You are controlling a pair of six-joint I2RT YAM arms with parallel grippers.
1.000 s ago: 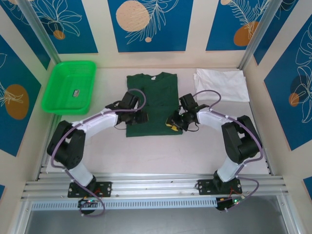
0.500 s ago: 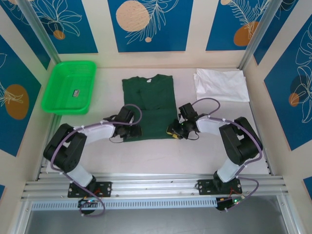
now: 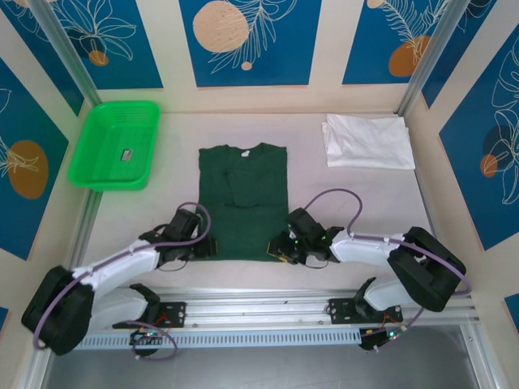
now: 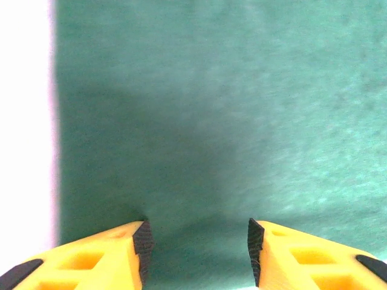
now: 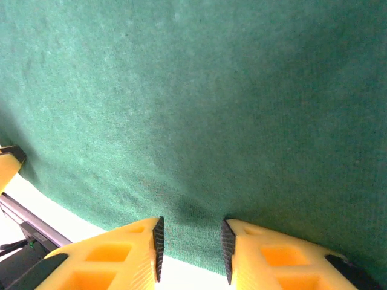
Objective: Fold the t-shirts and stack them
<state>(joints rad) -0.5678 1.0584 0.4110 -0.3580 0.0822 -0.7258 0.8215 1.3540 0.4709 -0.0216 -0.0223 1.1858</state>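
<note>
The dark green t-shirt lies flat in the middle of the table, collar to the far side and hem close to the near edge. The white t-shirt lies folded at the back right. My left gripper sits low at the hem's left corner. In the left wrist view my left gripper stands open over the green cloth, which lies flat between the pads. My right gripper is at the hem's right corner. In the right wrist view my right gripper has its jaws slightly apart astride the green hem.
A bright green mesh basket stands at the back left with a small dark item inside. Patterned walls close in the table on three sides. The metal rail runs along the near edge just behind both grippers.
Both grippers have drawn back toward the near edge, and the green shirt has slid that way with them, stretched out flat. Both pairs of jaws have widened a little.
</note>
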